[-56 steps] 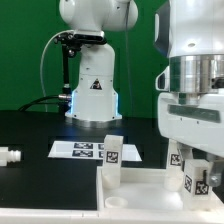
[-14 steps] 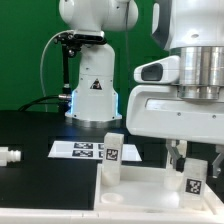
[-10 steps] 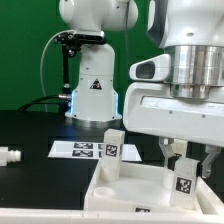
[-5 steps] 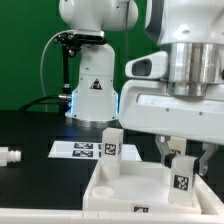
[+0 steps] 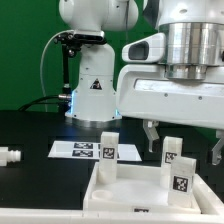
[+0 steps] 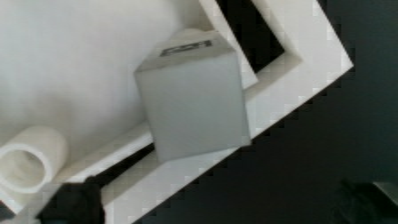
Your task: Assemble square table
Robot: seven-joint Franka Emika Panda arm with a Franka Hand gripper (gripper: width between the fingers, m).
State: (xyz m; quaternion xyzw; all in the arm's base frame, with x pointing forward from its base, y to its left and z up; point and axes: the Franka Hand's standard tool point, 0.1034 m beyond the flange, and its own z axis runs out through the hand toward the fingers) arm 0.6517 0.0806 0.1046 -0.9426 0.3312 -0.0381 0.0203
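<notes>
Gripper point(image 5: 185, 148) wide open, holding nothing, hanging above the near leg point(image 5: 177, 167), which stands upright in the tabletop point(image 5: 105, 190) corner on the exterior view's right. Second leg point(image 5: 108, 155) stands at the far corner. I'd lift straight up so no finger clips the leg. Wrist view shows the leg point(image 6: 192, 105) from above and a round socket point(image 6: 25, 165) beside it; exterior alone shows a small peg point(image 5: 8, 156) and the marker board point(image 5: 75, 149).

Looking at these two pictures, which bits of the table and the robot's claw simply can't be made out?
- Tabletop panel: exterior view, its near part is cut off by the picture's lower edge.
- Gripper: exterior view, one finger shows clearly; the other sits at the picture's right edge, partly cut off.
- Leg: wrist view, blurred; its tag is unreadable.
- Small peg-like part: exterior view, cut by the left edge.
</notes>
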